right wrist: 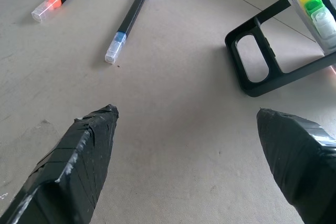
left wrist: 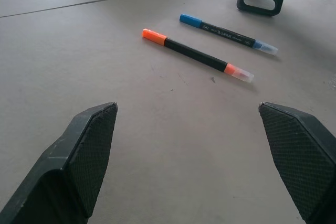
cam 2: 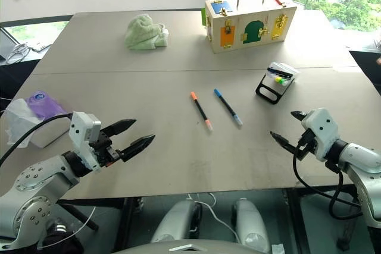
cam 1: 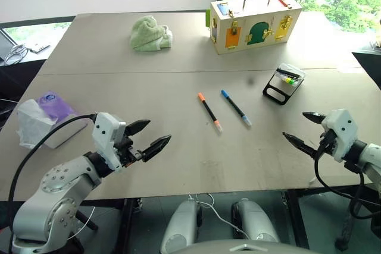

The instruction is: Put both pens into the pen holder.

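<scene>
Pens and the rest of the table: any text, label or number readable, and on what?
None can be read.
Blue-capped pen: pale print along the barrel, too small to read.
Orange-capped pen: no print visible.
Purple packet: markings too blurred to read.

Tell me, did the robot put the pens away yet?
Not yet. The orange pen and the blue pen lie side by side on the table. Both the left gripper and right gripper are open and empty. Both pens must go into the pen holder.
</scene>
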Controlling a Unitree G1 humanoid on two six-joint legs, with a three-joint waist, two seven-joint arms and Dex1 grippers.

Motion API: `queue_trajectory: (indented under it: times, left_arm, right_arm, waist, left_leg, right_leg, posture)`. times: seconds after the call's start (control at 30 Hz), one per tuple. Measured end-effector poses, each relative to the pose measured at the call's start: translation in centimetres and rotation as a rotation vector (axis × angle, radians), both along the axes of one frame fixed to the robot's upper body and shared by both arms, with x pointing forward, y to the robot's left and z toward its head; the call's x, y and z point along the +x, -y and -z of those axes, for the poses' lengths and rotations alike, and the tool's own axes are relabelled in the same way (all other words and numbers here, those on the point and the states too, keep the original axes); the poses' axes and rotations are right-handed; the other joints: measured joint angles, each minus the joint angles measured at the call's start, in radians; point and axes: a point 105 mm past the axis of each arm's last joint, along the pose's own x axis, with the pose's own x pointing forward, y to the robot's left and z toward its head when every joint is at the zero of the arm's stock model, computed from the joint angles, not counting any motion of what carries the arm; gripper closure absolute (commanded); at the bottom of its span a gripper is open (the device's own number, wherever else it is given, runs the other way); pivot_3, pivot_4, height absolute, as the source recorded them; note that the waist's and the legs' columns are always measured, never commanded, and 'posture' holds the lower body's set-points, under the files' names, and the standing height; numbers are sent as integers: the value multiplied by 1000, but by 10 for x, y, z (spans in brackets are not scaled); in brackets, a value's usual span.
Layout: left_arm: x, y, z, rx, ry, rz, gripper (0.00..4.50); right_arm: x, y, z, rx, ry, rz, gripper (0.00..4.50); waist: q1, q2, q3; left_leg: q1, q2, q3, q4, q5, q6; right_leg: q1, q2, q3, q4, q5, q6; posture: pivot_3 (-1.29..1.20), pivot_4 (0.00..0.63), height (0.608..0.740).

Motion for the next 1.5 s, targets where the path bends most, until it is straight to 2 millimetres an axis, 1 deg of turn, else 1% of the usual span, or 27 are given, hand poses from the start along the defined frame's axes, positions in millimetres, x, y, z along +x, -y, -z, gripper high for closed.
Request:
queue_trajectory:
  times: [0.03,0.1,0.13,0.17,0.2,0.27,0.43,0.5,0.6,0.7,0.77,0.83,0.87,0.9,0.93,0.97,1.0,1.03,1.07,1.1,1.17,1.2,1.33,1.37,1.43,1.47,1.5]
  left_arm:
    - [0,0,0,0,0,0,40]
    - [-1,0,1,11,-6,8,40]
    - [-1,4,-1,22,-2,35,40]
    - [-2,11,-4,39,12,75,40]
    - [-4,19,-9,52,37,120,40]
    - [-5,24,-13,63,55,149,40]
    - [-8,23,-11,83,43,166,40]
    - [-9,22,-10,99,42,175,40]
    - [-13,18,-8,123,45,168,40]
    - [-14,16,-8,124,50,162,40]
    - [-14,15,-7,123,48,157,40]
    - [-15,14,-6,118,44,148,0]
    - [-15,13,-6,119,43,147,0]
    - [-15,14,-6,117,46,144,0]
    - [-16,13,-5,114,42,136,0]
    - [-16,13,-5,112,40,134,0]
    - [-17,13,-4,109,39,128,0]
    - [-19,13,-3,107,38,125,0]
    - [-21,13,-3,105,37,121,0]
    - [-22,13,-3,104,36,118,0]
    - [-23,13,-4,105,44,104,0]
    - [-24,12,-4,104,45,99,0]
    - [-24,13,-6,85,53,83,0]
    - [-22,14,-8,72,67,74,0]
    - [-18,14,-14,51,106,50,0]
    - [-15,15,-19,32,132,37,0]
    - [-13,16,-23,20,149,32,0]
  right_arm:
    - [0,0,0,1,0,0,0]
    - [11,-10,-1,7,-62,4,0]
    - [21,-22,-8,-10,-92,-7,0]
    - [32,-42,-18,-49,-121,-31,0]
    - [37,-63,-34,-81,-123,-67,0]
    - [44,-82,-48,-100,-177,-79,0]
    - [70,-108,-38,-120,-424,-9,0]
    - [78,-117,-37,-130,-460,6,0]
    - [110,-145,-39,-133,-528,89,0]
    - [126,-162,-33,-148,-596,132,0]
    - [134,-167,-26,-178,-610,155,0]
    - [144,-171,-19,-226,-607,183,497]
    - [146,-171,-19,-231,-607,187,773]
    - [150,-170,-19,-245,-597,193,1108]
    - [152,-172,-17,-256,-595,188,1566]
    - [153,-174,-17,-259,-592,179,1682]
    - [153,-176,-16,-269,-593,162,2239]
    - [153,-178,-15,-281,-589,147,2684]
    - [153,-180,-14,-292,-589,129,3008]
    - [153,-180,-14,-302,-589,115,3579]
    - [152,-181,-14,-316,-595,87,4383]
    - [152,-181,-14,-319,-599,78,4456]
    - [149,-179,-16,-266,-632,41,4456]
    - [150,-178,-19,-184,-644,26,4456]
    - [152,-175,-31,-5,-648,1,4456]
    - [151,-173,-45,121,-647,-20,4456]
    - [151,-172,-58,207,-630,-46,4456]
  waist:
    - [0,0,0]
    - [-10,0,0]
    - [-19,1,2]
    - [-27,2,2]
    - [-27,2,2]
    - [-21,1,1]
    - [-5,0,1]
    - [-5,0,1]
    - [-18,1,1]
    - [-14,0,1]
    - [-11,0,1]
    - [-13,0,1]
    - [-14,0,0]
    - [-15,0,0]
    - [-21,-1,0]
    - [-24,-1,0]
    - [-29,-1,0]
    - [-33,-1,-1]
    - [-35,-1,-1]
    - [-36,0,-1]
    - [-35,0,-1]
    - [-35,0,-1]
    - [-34,0,-1]
    - [-31,0,-1]
    - [-28,0,-1]
    - [-28,1,0]
    - [-26,1,0]
  left_leg:
    - [0,0,0,0,0,0]
    - [1,1,3,1,0,0]
    - [2,2,6,1,0,0]
    - [5,2,8,1,0,0]
    - [6,3,8,0,0,0]
    - [6,4,6,-1,0,0]
    - [-2,2,1,-1,0,0]
    - [-4,0,1,-2,0,0]
    - [-2,-1,7,-7,0,0]
    - [-2,-1,6,-11,1,-2]
    - [-3,-1,7,-12,3,-5]
    - [-3,-2,10,-14,3,-5]
    - [-3,-2,11,-14,3,-5]
    - [-3,-2,11,-14,3,-5]
    - [-2,-2,11,-14,3,-5]
    - [-1,-2,11,-14,2,-4]
    - [-1,-1,11,-14,1,-1]
    - [0,-1,11,-14,1,-1]
    - [0,-1,11,-14,1,-1]
    - [0,-1,11,-14,1,-1]
    - [1,-1,10,-14,1,-1]
    - [1,-1,10,-14,1,-1]
    - [-1,-1,10,-13,1,-1]
    - [-2,-1,9,-13,1,-1]
    - [-4,-2,9,-13,1,-2]
    - [-4,-2,9,-13,1,-2]
    - [-4,-2,9,-13,1,-2]
  right_leg:
    - [0,0,0,0,0,0]
    - [0,1,2,1,0,-1]
    - [-1,2,3,2,-1,-4]
    - [-1,2,5,3,-1,-4]
    - [0,2,5,4,-2,-4]
    - [1,3,5,3,-2,-5]
    - [-5,1,1,1,0,-3]
    - [-6,-1,0,0,0,-2]
    - [-9,-1,3,1,1,-2]
    - [-11,-1,3,1,1,-3]
    - [-13,-1,3,1,0,-3]
    - [-14,-1,4,2,1,-2]
    - [-14,-1,5,1,1,-2]
    - [-14,-1,5,2,1,-2]
    - [-14,-1,5,2,1,-2]
    - [-14,-1,5,2,1,-2]
    - [-14,-1,5,3,1,-2]
    - [-14,-1,6,4,1,-2]
    - [-14,-1,6,5,1,-2]
    - [-14,-1,5,5,1,-2]
    - [-14,0,5,5,1,-3]
    - [-13,0,5,5,1,-3]
    - [-14,-1,5,4,1,-3]
    - [-14,-1,4,4,1,-2]
    - [-16,-2,4,4,1,-2]
    - [-16,-2,4,4,1,-2]
    - [-16,-2,4,4,1,-2]
  posture:
    - [0,150,740]
    - [0,150,740]
    - [0,150,740]
    - [0,150,740]
    - [0,150,740]
    - [0,150,740]
    - [0,150,740]
    - [0,150,740]
    - [0,150,740]
    - [0,150,740]
    - [0,150,740]
    - [0,150,740]
    - [0,150,740]
    - [0,150,740]
    - [0,150,740]
    - [0,150,740]
    - [0,150,740]
    - [0,150,740]
    - [0,150,740]
    - [0,150,740]
    - [0,150,740]
    - [0,150,740]
    - [0,150,740]
    - [0,150,740]
    - [0,150,740]
    - [0,150,740]
    - [0,150,740]
